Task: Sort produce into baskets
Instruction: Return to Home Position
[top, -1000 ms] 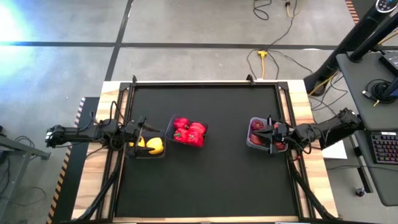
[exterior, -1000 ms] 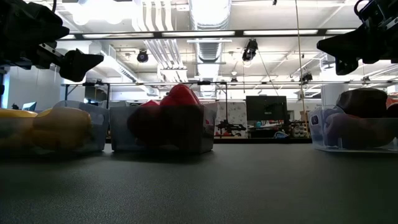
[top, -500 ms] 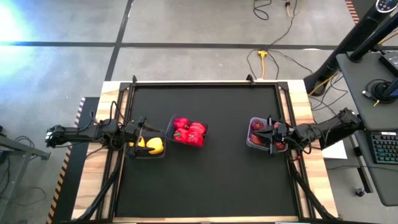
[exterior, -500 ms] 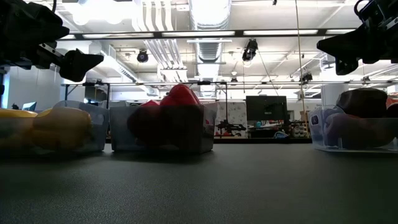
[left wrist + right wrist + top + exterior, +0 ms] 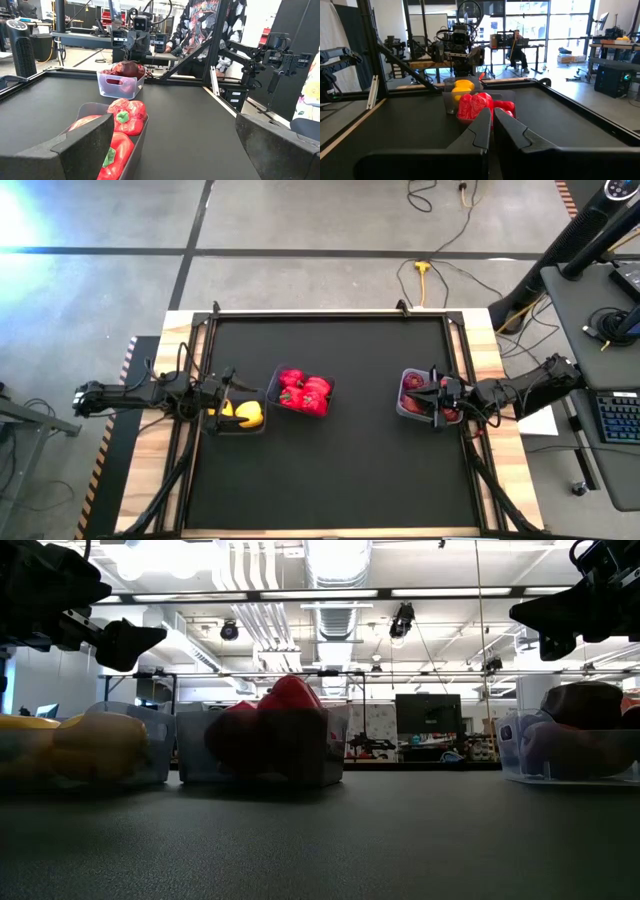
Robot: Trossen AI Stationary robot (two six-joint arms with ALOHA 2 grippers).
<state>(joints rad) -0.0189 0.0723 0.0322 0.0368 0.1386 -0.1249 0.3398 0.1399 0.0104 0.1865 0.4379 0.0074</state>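
Three see-through tubs stand on the black table. The left tub (image 5: pixel 240 416) holds yellow peppers (image 5: pixel 100 743). The middle tub (image 5: pixel 303 394) holds red peppers (image 5: pixel 125 116). The right tub (image 5: pixel 412 394) holds dark maroon apples (image 5: pixel 585 708). My left gripper (image 5: pixel 228 380) hovers above the yellow tub, open and empty; its fingers stand wide apart in the left wrist view (image 5: pixel 175 150). My right gripper (image 5: pixel 428 386) hovers above the apple tub, shut and empty; it also shows in the right wrist view (image 5: pixel 491 131).
A raised black frame (image 5: pixel 330 314) runs around the table, with wooden borders at the left and right sides. A wide stretch of black mat (image 5: pixel 330 480) lies toward the near edge. A person stands beyond the table in the left wrist view (image 5: pixel 205 25).
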